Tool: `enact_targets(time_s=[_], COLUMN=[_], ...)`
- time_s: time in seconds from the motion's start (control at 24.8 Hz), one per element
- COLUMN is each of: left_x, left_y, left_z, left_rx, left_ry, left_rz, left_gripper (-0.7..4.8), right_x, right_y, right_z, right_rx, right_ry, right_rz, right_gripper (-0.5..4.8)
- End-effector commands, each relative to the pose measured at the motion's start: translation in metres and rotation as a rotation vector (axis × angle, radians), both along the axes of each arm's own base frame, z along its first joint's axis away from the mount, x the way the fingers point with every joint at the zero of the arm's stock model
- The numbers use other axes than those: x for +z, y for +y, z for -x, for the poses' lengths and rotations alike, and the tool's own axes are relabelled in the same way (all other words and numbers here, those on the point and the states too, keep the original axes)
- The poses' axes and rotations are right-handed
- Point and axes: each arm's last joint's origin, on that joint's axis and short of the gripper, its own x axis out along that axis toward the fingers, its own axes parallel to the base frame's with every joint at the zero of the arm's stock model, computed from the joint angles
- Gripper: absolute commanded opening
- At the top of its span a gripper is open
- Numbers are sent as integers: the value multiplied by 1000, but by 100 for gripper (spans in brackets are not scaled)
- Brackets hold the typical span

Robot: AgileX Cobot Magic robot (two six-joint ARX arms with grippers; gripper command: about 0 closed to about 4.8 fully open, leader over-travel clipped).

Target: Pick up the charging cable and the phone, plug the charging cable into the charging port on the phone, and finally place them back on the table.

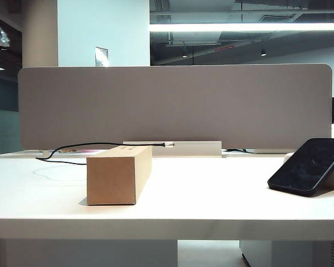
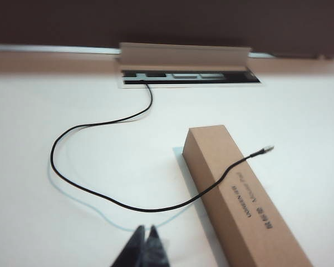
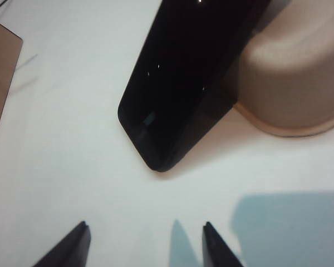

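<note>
The cream tray [image 3: 300, 83] sits at the right end of the white bench [image 1: 211, 194], and the phone [image 1: 307, 166] leans against it, tilted, its lower short edge on the bench top and its dark screen facing up. What the tray holds I cannot tell from here. The charging port is too small to make out.

Left of centre stands a long cardboard box [image 1: 118, 174], lying lengthwise from front to back. The charging cable [image 2: 100, 194] comes out of a slot opening [image 2: 189, 77] at the back of the bench, below the grey partition panel [image 1: 172, 105], loops across the white surface and climbs over the box. Its silvery plug [image 2: 265, 149] hangs just past the box's right edge, clear of the bench.

The left end effector [image 2: 145, 245] hovers above the bench near the cable's loop, its fingers pressed together, holding nothing. The right end effector [image 3: 142, 245] hangs over the bare bench just short of the phone's lower end, fingers spread apart, touching nothing.
</note>
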Motion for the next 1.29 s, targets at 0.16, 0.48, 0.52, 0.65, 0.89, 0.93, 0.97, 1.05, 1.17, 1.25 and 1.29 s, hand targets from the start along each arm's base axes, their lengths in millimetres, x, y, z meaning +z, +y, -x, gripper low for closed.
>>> enact_targets(time_s=[0.16,0.48,0.52,0.65,0.89,0.93,0.97,1.05,1.17,1.25,1.29], left_x=[-1,-1,-1,0,9,11,13,15,15,14,13], left_y=[-16,-21,-21,-21,-36,-39,-42,-51,-70,-84,-89], left_z=[-3,-3,-3,-3,-31,-36,-43,-60,-89,-108,-116], left_rx=[-68,-87,-87,-92,-165,-171,-180,-204,-270,-326,-340], left_ry=[-12,-15,-15,-20,-2,9,18,32,61,57,60], left_rz=[-56,-76,-76,-80,-126,-127,-128,-130,-184,-256,-273], left_gripper=[-6,-6,-6,-6,-6,-6,-6,-6,-6,-6,-6], right_x=[-15,-34,-35,-38,-38,-38,-37,-36,-36,-36,-36], right_y=[2,1,1,0,1,1,1,1,0,0,0], right_z=[-26,-49,-51,-62,-85,-86,-87,-89,-90,-90,-90], right_rx=[27,17,17,17,16,16,16,17,12,2,0], right_ry=[2,15,18,24,30,29,23,8,-4,-1,-4], right_rz=[-96,-102,-102,-102,-106,-105,-105,-104,-101,-115,-117], right_gripper=[290,374,374,374,373,373,373,374,373,373,373])
